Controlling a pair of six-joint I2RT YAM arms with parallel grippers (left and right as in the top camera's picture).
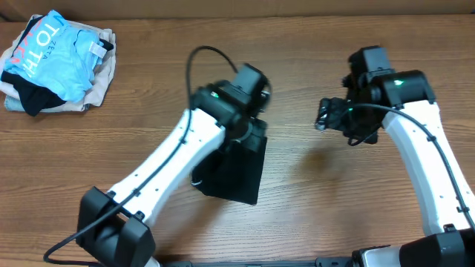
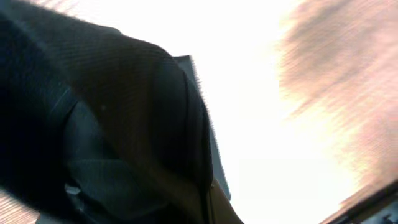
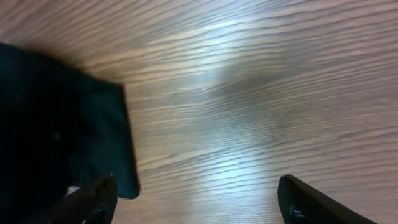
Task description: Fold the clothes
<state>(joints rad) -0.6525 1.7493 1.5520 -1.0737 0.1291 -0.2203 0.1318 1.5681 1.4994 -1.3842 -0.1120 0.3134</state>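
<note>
The black shirt [image 1: 236, 172] is bunched into a narrow folded bundle near the middle of the table, with its upper end lifted at my left gripper [image 1: 252, 127]. In the left wrist view the black fabric [image 2: 106, 124] fills the left side right against the camera. The fingers are hidden behind it, and the gripper looks shut on the cloth. My right gripper [image 1: 324, 115] hovers to the right of the shirt, open and empty. In the right wrist view its fingers [image 3: 196, 202] are wide apart over bare wood, and the shirt's edge [image 3: 62, 124] is at the left.
A pile of other clothes lies at the back left corner: a light blue garment with lettering [image 1: 52, 52] on top of a beige one [image 1: 100, 74]. The wooden table [image 1: 326, 193] shows between the arms.
</note>
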